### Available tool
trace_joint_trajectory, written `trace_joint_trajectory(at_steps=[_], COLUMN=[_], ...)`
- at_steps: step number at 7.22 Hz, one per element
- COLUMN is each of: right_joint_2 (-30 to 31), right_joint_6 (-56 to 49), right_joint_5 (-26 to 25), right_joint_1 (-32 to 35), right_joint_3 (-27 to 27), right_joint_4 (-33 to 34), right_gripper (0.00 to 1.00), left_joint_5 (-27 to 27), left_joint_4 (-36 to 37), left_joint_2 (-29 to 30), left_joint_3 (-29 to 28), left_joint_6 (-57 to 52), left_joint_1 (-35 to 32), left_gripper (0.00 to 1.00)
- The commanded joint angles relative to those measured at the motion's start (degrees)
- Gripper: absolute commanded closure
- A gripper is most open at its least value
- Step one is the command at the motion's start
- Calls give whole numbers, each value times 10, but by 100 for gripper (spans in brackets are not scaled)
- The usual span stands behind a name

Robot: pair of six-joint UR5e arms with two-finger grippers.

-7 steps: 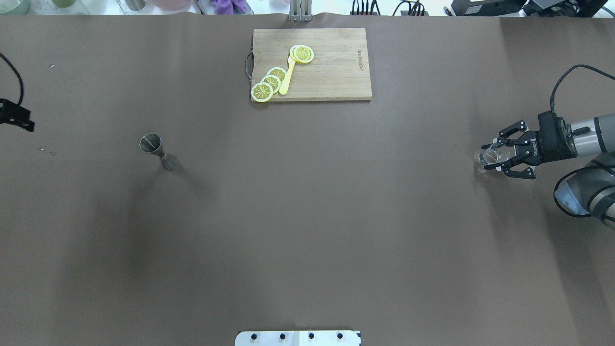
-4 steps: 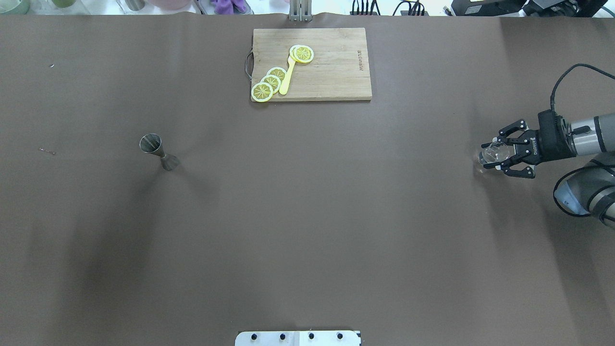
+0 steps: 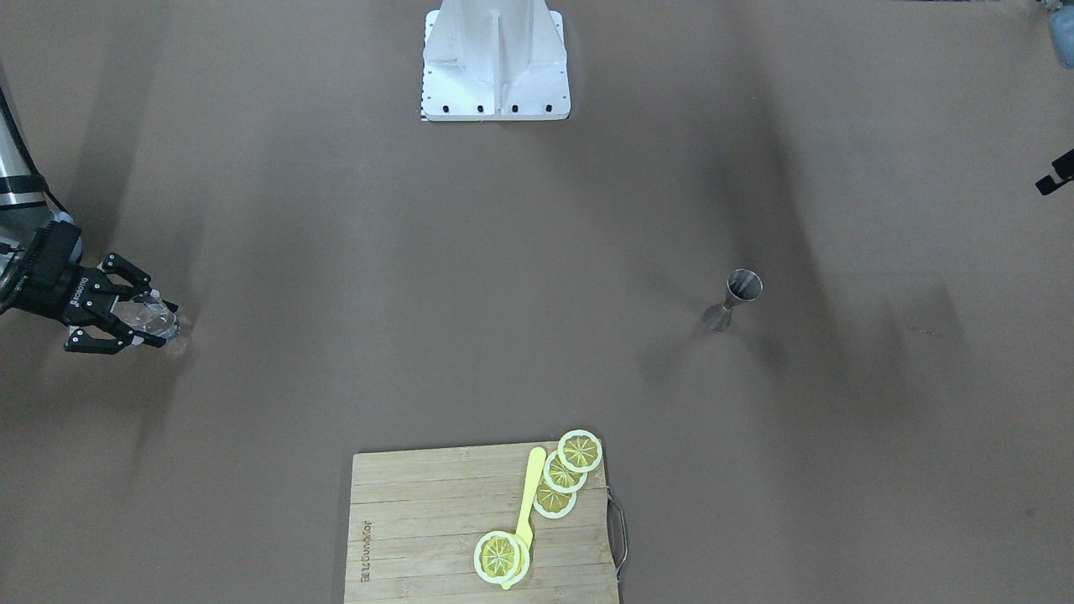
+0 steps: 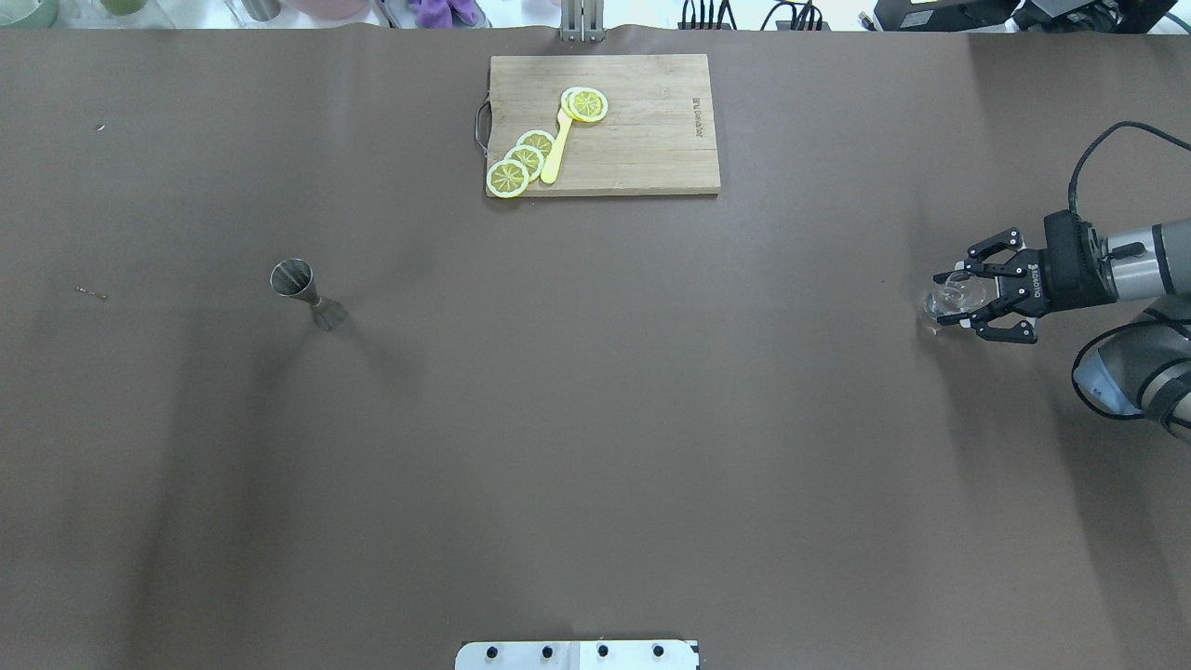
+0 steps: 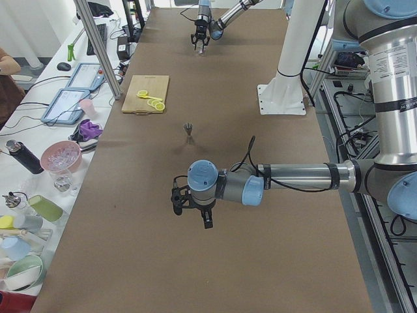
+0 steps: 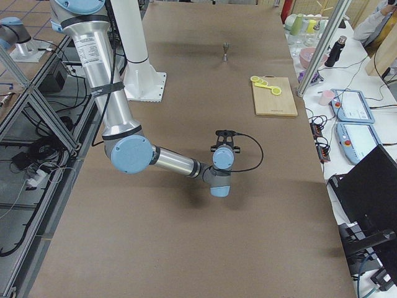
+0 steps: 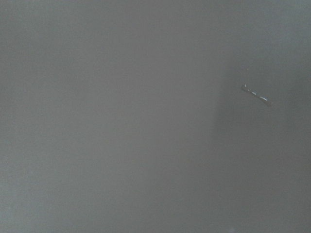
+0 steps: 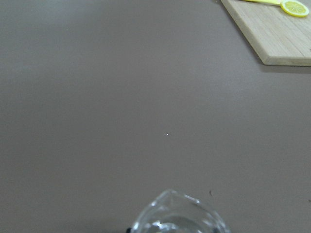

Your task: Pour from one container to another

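A clear glass (image 4: 951, 298) sits at the table's right side, and my right gripper (image 4: 942, 300) is around it from the side. The front-facing view shows that glass (image 3: 161, 320) between the black fingers (image 3: 126, 270). Its rim (image 8: 177, 219) fills the bottom edge of the right wrist view. Far off at the left stands a steel jigger (image 4: 305, 292), upright and alone, also seen as the jigger (image 3: 735, 300). My left gripper (image 5: 193, 210) hovers over bare table past the jigger; it is open.
A wooden cutting board (image 4: 651, 140) with lemon slices (image 4: 521, 160) and a yellow utensil (image 4: 556, 149) lies at the far middle. The white robot base (image 3: 495, 67) stands at the near edge. A tiny scrap (image 4: 91, 293) lies at the left.
The right gripper's fingers have eased open slightly around the glass. The left gripper has slid out of the overhead view past its left edge.
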State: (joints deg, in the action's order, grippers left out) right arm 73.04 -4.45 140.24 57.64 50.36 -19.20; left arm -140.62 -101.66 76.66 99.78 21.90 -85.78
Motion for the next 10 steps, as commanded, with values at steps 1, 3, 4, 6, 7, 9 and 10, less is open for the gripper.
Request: trace_joint_trajectory(at_steps=[1, 3, 4, 6, 7, 9, 10], right_joint_2=[0, 0, 0, 0, -1, -8, -9], right_joint_6=[7, 26, 37, 38, 39, 61, 74], right_joint_5=[-3, -3, -9, -11, -11, -11, -9], right_joint_1=[-1, 0, -1, 0, 0, 4, 12], right_joint_3=[0, 0, 0, 1, 3, 3, 4], right_joint_4=[-1, -3, -20, -21, -21, -30, -34], right_gripper=[24, 1, 1, 0, 0, 0, 0], left_joint_5=[0, 0, 0, 0, 0, -1, -1], left_joint_4=[2, 4, 5, 5, 5, 5, 5], left_joint_2=[-3, -11, -10, -11, -11, -11, -11], left_joint_3=[15, 28, 27, 24, 23, 23, 25], left_joint_6=[22, 29, 29, 29, 29, 29, 29], left_joint_1=[-16, -17, -16, -16, -16, -17, -17], left_gripper=[2, 2, 2, 2, 2, 2, 2])
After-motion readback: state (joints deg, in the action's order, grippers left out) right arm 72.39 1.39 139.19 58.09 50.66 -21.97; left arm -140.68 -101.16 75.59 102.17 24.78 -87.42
